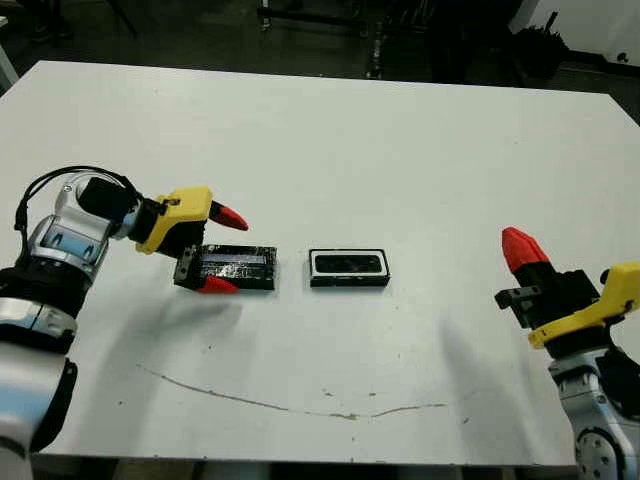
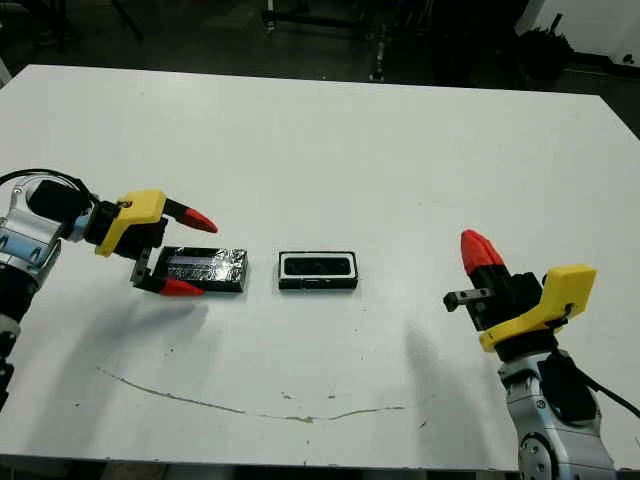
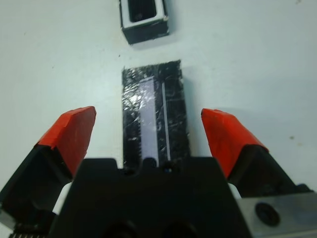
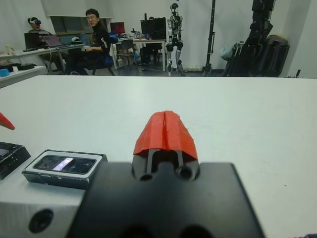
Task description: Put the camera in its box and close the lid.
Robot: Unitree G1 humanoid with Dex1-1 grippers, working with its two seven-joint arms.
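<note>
My left gripper [image 3: 148,136] is spread wide astride the glossy flat lid [image 3: 154,111]; beyond its fingertips, the white-lined box [image 3: 143,17] holds the camera [image 1: 348,263]. Right gripper [image 4: 165,130] pressed together, well apart.

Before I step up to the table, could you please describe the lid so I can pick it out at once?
On the white table two small black things lie side by side near the front middle. The lid is the one on the robot's left, between the open fingers of the left gripper. It is a flat glossy slab with a pale strip; the box beside it has a white rim.
</note>
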